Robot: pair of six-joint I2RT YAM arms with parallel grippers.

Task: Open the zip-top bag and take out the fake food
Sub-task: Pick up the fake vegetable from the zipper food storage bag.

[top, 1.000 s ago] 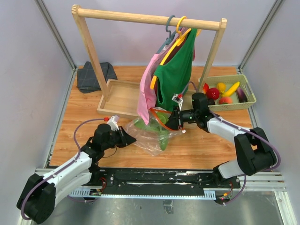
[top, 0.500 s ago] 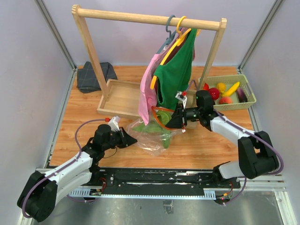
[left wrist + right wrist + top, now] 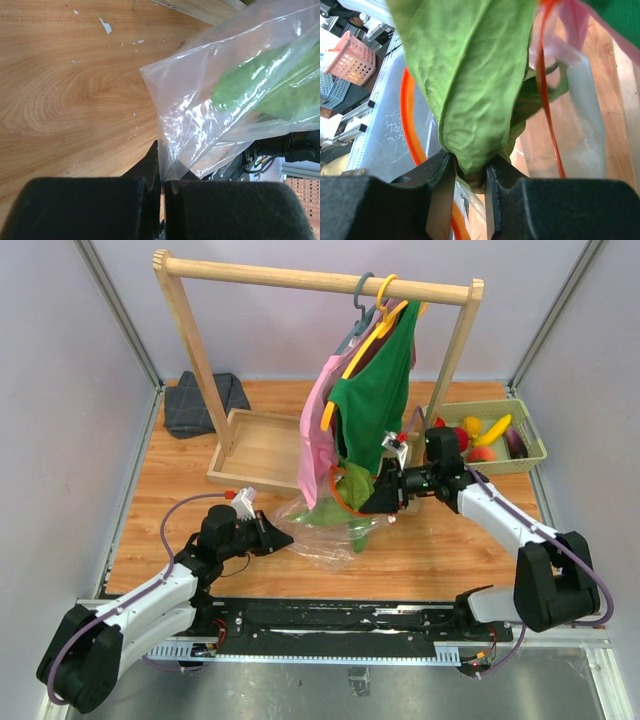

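- One big clear crinkly plastic zip-top bag (image 3: 318,530) with an orange-red zip strip (image 3: 338,502) is lying on the wooden worktop (image 3: 180,480) between the two arms. Its open mouth is standing up on the right side.
- The left fingers (image 3: 280,538) are pressing together and pinching the bag's bottom corner.
- The right fingers (image 3: 375,500) are pinching the stem end of one long green leafy piece (image 3: 352,483). They are holding it up at the bag's mouth.
- More green is showing through the plastic inside the bag. I cannot tell how many pieces.
- One yellow-green plastic basket (image 3: 530,458) is sitting at the back right. Lying in it are one yellow banana (image 3: 497,428), one purple eggplant (image 3: 515,443), one peach (image 3: 482,452) and one small yellow fruit (image 3: 471,425). There is also some red round fruit (image 3: 462,436), partly hiding behind the right arm.
- One wooden clothes rack (image 3: 300,278) is standing at the back. Two garments are hanging on it, one pink garment (image 3: 315,440) and one green garment (image 3: 372,400).
- One shallow wooden tray (image 3: 255,450) and one dark folded cloth (image 3: 195,405) are sitting at the back left.
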